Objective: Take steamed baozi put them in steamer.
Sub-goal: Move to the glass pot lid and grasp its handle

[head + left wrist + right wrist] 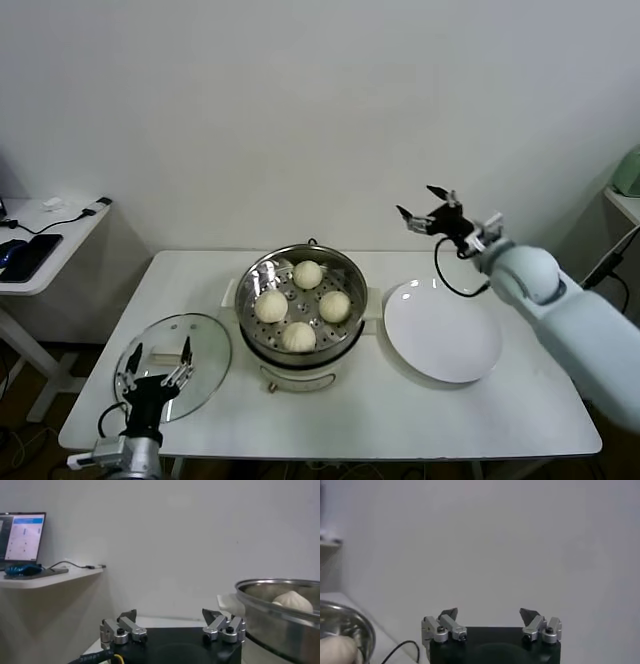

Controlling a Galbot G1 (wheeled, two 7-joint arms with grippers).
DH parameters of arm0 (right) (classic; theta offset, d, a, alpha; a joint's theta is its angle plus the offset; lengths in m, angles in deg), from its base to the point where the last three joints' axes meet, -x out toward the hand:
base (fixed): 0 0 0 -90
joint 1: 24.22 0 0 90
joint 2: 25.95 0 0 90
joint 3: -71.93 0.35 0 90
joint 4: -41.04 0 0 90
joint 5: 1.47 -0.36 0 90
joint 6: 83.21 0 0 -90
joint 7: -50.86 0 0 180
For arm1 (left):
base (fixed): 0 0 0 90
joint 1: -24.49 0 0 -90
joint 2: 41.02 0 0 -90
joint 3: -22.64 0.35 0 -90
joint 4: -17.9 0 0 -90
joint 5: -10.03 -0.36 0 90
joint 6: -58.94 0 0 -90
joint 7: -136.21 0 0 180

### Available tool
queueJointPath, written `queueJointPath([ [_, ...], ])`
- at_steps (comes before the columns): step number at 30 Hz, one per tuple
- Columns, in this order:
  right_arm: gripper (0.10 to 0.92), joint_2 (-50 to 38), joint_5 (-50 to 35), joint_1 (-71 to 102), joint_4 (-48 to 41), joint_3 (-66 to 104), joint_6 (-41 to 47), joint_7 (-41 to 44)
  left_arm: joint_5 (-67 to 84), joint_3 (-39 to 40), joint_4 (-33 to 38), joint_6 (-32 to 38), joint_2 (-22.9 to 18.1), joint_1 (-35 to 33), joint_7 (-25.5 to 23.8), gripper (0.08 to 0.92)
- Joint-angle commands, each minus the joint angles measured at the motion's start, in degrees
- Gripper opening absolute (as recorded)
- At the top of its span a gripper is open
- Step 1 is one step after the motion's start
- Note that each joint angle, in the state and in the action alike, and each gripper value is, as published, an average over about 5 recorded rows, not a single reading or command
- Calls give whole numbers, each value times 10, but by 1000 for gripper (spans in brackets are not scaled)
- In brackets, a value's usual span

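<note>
Jaws spread and empty on right gripper [428, 205], raised above table behind flat white round plate [443, 331]. Same on left gripper [158, 369], parked low over round clear glass lid [174, 365]. Held four creamy round steamed baozi [301, 306] inside shiny stainless-steel steamer [301, 302], mid-table [480, 410].

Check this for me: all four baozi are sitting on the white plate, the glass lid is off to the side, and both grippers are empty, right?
Not quite. In the head view the four baozi sit in the steamer; the white plate is bare. The glass lid does lie aside, and the left gripper and right gripper are empty.
</note>
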Motion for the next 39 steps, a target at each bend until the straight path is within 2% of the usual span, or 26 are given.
queueJointPath([
  [1, 823, 159, 81, 412, 78, 352, -164, -41, -7, 0, -20, 24, 12, 13, 0, 823],
  [10, 823, 298, 161, 521, 78, 358, -251, -35, -70, 2, -18, 44, 18, 9, 27, 823],
  [18, 823, 322, 170, 560, 83, 339, -274, -53, -157, -2, -36, 72, 32, 3, 40, 823],
  [22, 823, 317, 170, 564, 87, 329, -271, -63, -283, -12, -58, 102, 49, 6, 60, 823],
  [27, 823, 310, 189, 557, 86, 312, -249, -82, -541, -22, -121, 138, 84, 12, 114, 823],
  [31, 823, 306, 195, 550, 84, 298, -236, -94, -708, -20, -177, 130, 101, 14, 139, 823],
  [39, 823, 292, 191, 547, 74, 294, -207, -93, -842, -21, -262, 92, 98, 50, 195, 823],
])
